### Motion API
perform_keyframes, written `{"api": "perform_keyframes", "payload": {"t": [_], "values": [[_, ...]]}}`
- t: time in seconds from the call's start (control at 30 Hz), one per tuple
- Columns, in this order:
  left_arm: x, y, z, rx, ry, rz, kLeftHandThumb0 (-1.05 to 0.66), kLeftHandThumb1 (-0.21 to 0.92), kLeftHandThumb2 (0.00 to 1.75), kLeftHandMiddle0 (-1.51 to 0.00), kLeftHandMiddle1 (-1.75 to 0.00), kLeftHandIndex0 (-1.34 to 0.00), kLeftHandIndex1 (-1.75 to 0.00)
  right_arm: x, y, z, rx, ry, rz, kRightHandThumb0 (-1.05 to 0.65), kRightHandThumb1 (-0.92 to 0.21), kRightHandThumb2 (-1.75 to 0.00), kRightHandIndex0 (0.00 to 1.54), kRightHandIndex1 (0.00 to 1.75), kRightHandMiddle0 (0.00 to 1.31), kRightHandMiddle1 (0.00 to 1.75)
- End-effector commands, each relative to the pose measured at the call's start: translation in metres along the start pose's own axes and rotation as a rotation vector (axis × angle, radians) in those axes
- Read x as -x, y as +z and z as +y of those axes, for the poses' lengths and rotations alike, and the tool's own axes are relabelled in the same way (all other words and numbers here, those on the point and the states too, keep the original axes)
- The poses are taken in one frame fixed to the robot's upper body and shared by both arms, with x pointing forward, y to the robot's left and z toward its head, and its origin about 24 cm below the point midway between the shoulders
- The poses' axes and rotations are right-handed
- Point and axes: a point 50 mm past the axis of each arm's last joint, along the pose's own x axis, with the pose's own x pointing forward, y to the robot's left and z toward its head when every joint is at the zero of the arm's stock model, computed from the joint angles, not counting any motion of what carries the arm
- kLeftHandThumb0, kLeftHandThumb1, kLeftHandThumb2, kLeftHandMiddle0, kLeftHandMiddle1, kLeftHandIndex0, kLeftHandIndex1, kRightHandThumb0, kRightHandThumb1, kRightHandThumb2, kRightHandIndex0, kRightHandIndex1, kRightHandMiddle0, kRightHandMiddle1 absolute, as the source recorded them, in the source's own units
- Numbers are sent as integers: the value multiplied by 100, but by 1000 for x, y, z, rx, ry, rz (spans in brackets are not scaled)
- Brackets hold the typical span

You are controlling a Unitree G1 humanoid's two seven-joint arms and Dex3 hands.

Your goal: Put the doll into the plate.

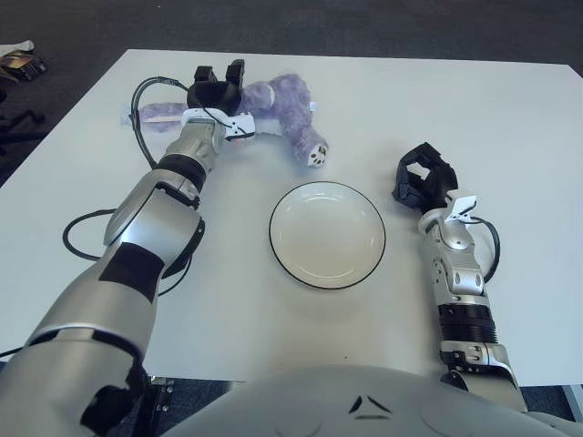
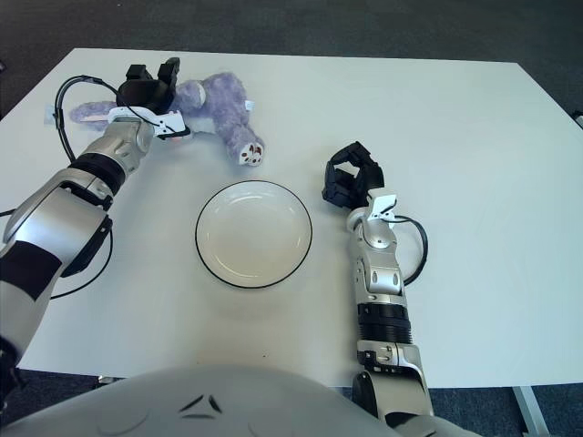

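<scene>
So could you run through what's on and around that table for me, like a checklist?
Surface: white table, flat and bare to the right.
Job's things: purple doll lying at the far side, not in the plate; white plate with dark rim, nothing in it.
Clutter: nothing seen on the table.
Hands: left hand over the doll's middle, fingers spread, no grasp visible; right hand showing right of the plate, fingers curled, holding nothing.
Cables: black cable looping by the left wrist; another beside the left arm.
Surroundings: dark floor; small object far left, unclear.
</scene>
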Motion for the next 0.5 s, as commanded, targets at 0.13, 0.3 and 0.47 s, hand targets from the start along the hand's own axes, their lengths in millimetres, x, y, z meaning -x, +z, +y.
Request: {"api": "perform_keyframes", "payload": {"t": [0.13,0.3,0.47], "values": [[-1,2,-1,-38,-56,-22,-77,46,72,0,-104,0,-3,11,-24,-3,1,-3,117,-44,-46,-114,117,175,50,175],[-1,2,-2,-43,-110,-35,-80,45,72,-2,-136,0,-18,12,-24,-3,7,-4,118,-44,-46,-114,117,175,50,175],[-2,2,-4,-28,-197,-42,-79,40,73,-23,-169,0,-49,12,-23,-2,9,1,119,-44,-46,-114,117,175,50,175]]}}
